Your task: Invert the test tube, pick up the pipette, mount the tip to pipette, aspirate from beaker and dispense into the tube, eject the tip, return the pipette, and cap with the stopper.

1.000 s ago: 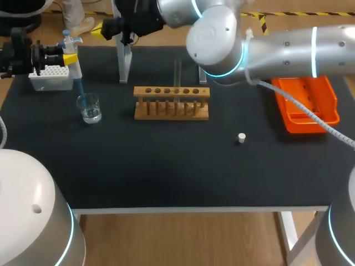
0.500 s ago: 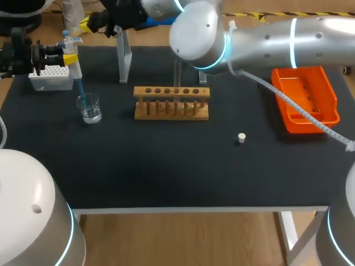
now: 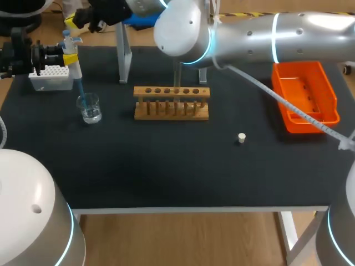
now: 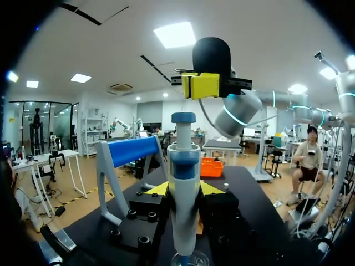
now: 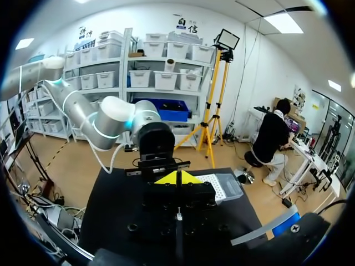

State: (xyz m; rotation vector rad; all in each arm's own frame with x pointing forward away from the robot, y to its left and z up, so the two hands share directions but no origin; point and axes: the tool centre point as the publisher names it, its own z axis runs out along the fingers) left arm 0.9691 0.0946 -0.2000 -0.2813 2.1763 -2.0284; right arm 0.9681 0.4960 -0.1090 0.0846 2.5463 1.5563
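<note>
here, left pincer (image 4: 183, 190) clamps the pipette (image 4: 183, 160).

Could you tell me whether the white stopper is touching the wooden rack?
Apart. The head view shows the stopper standing alone, with bare black table between it and the rack.

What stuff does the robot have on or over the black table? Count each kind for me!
Beaker: 1
Test tube: 1
Wooden rack: 1
Stopper: 1
Pipette: 1
Tip box: 1
Pipette stand: 1
Orange tray: 1
Total: 8
</note>
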